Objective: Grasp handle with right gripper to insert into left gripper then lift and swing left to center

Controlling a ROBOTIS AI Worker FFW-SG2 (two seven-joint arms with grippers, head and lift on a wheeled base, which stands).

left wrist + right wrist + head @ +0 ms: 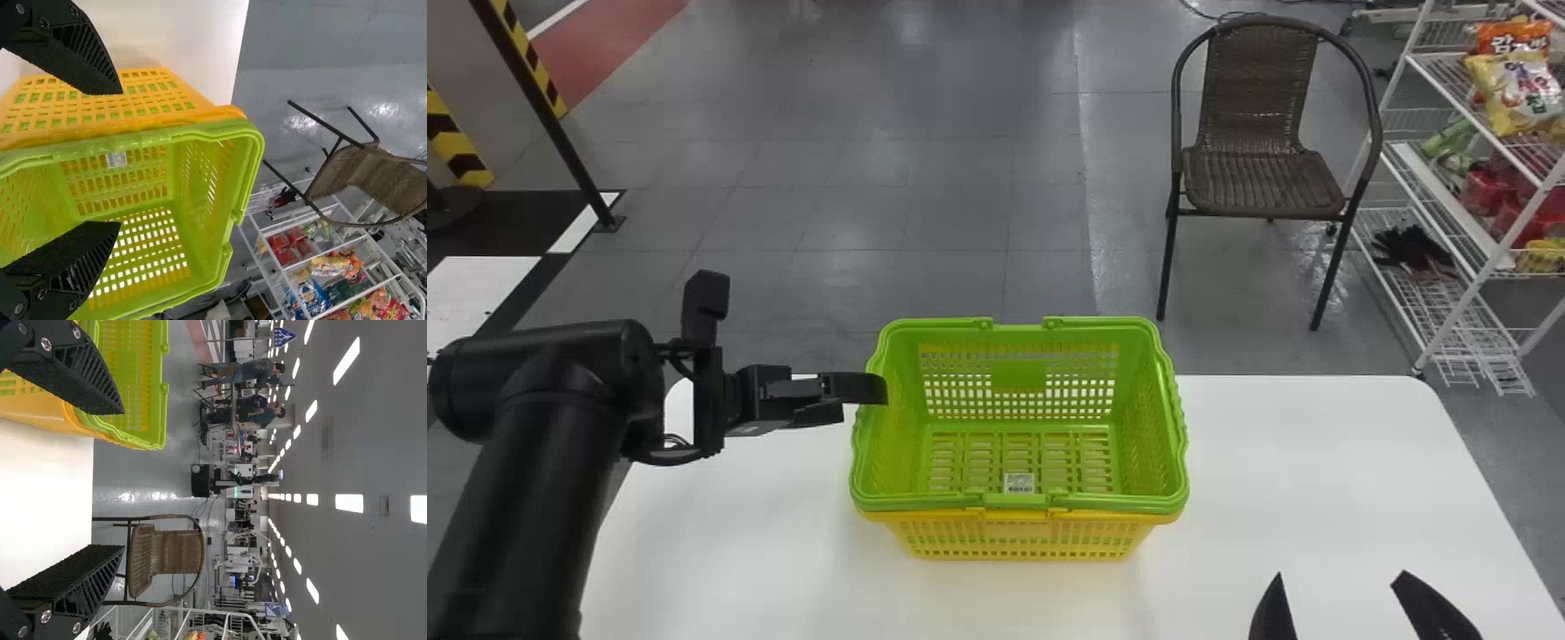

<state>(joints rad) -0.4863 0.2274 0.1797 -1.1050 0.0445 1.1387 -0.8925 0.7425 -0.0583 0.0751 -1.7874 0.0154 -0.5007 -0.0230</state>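
My left gripper (868, 400) is at the basket's left side in the head view, its fingertip overlapping the rim. In the left wrist view this left gripper (121, 158) is open, with the baskets beyond its spread fingers. My right gripper (1341, 578) stands open at the bottom right of the head view, apart from the baskets, and the right wrist view shows the right gripper (124, 479) holding nothing. A green basket (1018, 373) sits nested in a yellow basket (1018, 540) at mid-table. The green handle (978, 500) appears folded down along the rim.
The white table (1316, 462) extends on both sides of the baskets. Behind it stands a brown woven chair (1258, 182). A white wire shelf (1449, 324) with snack bags is at the right. A dark post (551, 124) rises at the far left.
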